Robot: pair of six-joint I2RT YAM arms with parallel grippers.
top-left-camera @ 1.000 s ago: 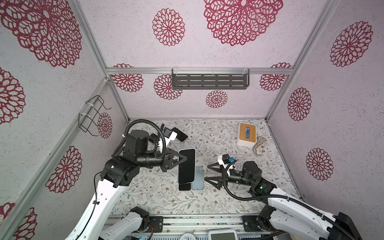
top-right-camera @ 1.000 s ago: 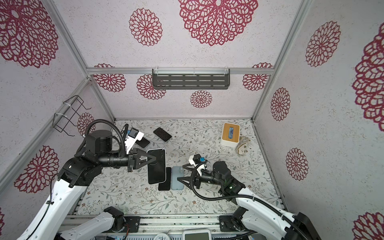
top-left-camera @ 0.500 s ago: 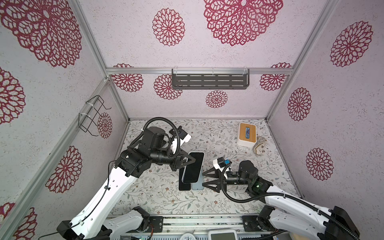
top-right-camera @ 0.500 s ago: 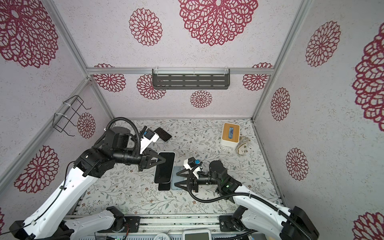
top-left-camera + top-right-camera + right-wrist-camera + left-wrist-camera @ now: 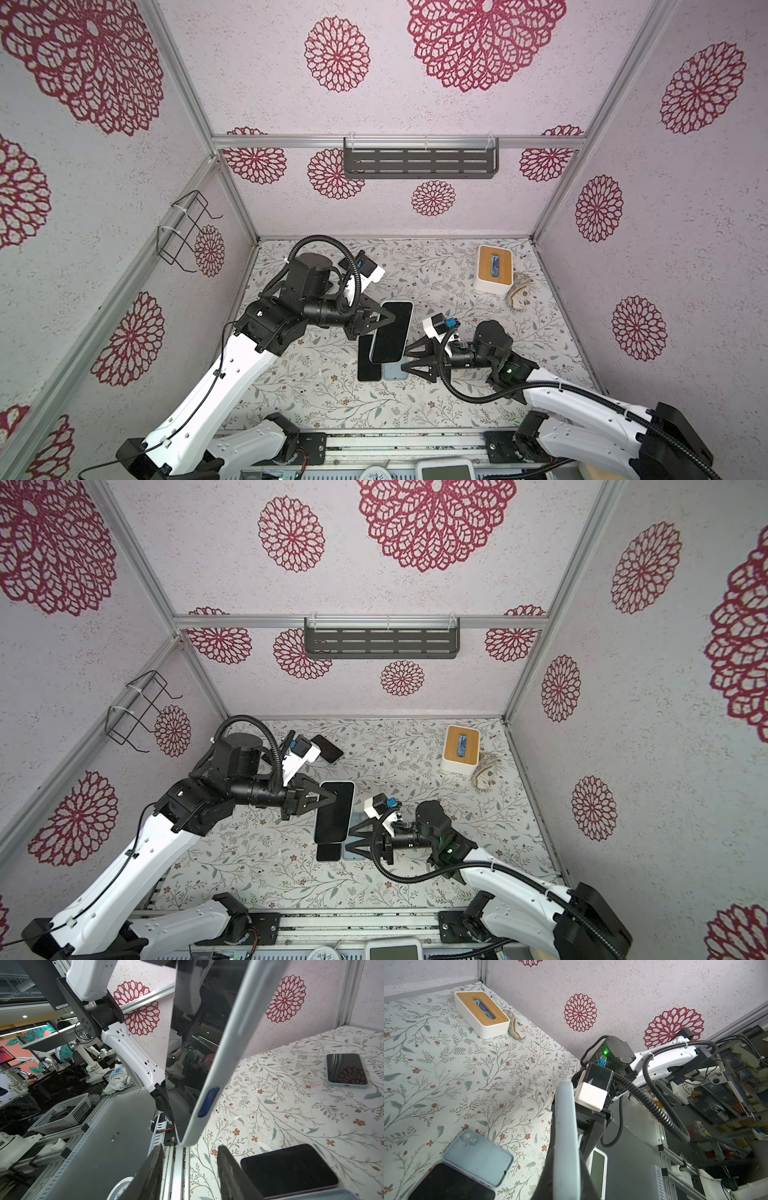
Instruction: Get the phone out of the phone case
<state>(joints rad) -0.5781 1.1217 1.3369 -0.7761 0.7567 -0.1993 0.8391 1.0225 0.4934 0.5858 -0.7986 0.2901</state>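
Left gripper (image 5: 388, 319) pinches the phone (image 5: 390, 332), in its pale blue case (image 5: 234, 1047), above the worktop (image 5: 457, 395). Your right gripper (image 5: 404, 360), jaws half apart, brackets its lower corner, not touching. Close off-centre and you could twist it loose or pinch case and phone together.

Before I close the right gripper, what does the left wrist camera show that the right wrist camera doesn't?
Only the left wrist view shows the wood-topped box near the wall and the right arm. Only the right wrist view shows the right gripper, jaws apart and just short of a corner of the cased phone, plus a spare phone lying farther off on the table. Both show the cased phone held up edge-on, and the dark phone lying flat on the table.
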